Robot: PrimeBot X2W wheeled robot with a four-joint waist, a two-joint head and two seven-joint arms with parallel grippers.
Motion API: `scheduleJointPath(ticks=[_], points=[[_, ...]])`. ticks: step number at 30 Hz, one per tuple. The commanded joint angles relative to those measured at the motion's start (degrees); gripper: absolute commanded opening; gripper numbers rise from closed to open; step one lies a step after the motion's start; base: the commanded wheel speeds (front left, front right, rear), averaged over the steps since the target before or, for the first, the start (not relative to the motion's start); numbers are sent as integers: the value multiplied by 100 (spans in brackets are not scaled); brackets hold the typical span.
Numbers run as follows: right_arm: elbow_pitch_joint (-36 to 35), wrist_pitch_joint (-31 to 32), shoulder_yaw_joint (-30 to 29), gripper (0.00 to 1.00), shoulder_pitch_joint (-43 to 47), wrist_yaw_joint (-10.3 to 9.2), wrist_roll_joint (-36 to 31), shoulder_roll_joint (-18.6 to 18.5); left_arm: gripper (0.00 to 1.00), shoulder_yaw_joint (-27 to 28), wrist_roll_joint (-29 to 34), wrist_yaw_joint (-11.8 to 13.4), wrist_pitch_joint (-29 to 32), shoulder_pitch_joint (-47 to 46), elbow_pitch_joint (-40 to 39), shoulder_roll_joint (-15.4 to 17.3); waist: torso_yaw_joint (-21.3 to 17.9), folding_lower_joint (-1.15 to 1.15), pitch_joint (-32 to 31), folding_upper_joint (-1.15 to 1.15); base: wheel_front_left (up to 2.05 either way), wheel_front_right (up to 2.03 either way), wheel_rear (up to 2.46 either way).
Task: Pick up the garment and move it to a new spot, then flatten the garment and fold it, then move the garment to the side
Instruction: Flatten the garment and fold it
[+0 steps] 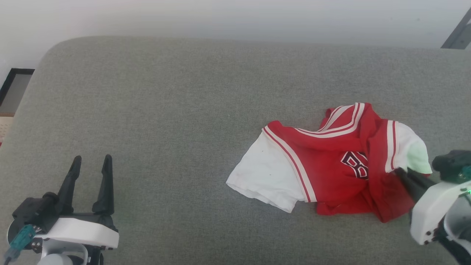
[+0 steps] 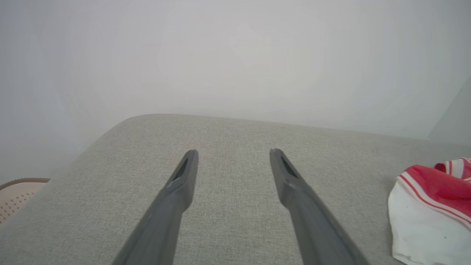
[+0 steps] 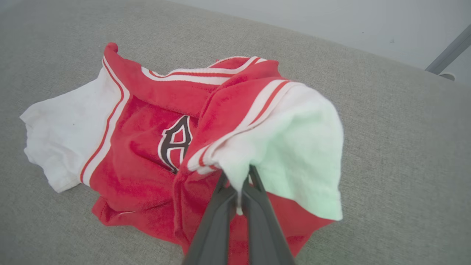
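Observation:
The garment [image 1: 331, 162] is a red jersey shirt with white sleeves and dark chest lettering, lying crumpled on the grey cushion at the right. My right gripper [image 1: 401, 173] is shut on the edge of its right white sleeve [image 3: 294, 147], and in the right wrist view a fold of white cloth is pinched between the two dark fingers [image 3: 220, 206]. The garment's left sleeve [image 2: 423, 224] lies flat, seen at the right edge of the left wrist view. My left gripper [image 1: 92, 160] stands open at the lower left, well clear of the garment, with nothing between its fingers [image 2: 184, 180].
The grey upholstered surface [image 1: 165, 110] has a rounded far-left corner and a pale wall behind it. A dark frame [image 1: 14, 84] and a perforated beige object [image 2: 16, 195] lie off its left side. A grey metal leg [image 1: 458, 35] stands at the far right.

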Motion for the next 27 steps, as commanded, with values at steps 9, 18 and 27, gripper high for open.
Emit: scheduleJointPath(ticks=[9,18,27], points=[[-546,743,-345,0,-256,-2,-287,-812,100,-46,-1,-9,-26,-15,13,-57,-18,0,-51,0,0,0,0],[-29,1015,-518,0,-361,-3,-310,-1415,100,-155,-29,-9,-26,-42,62,-74,51,0,-78,0,0,0,0],[1095,930,-229,0,-327,-3,77,-1170,100,-246,-85,-9,-26,-123,136,-40,80,0,-37,0,0,0,0]])
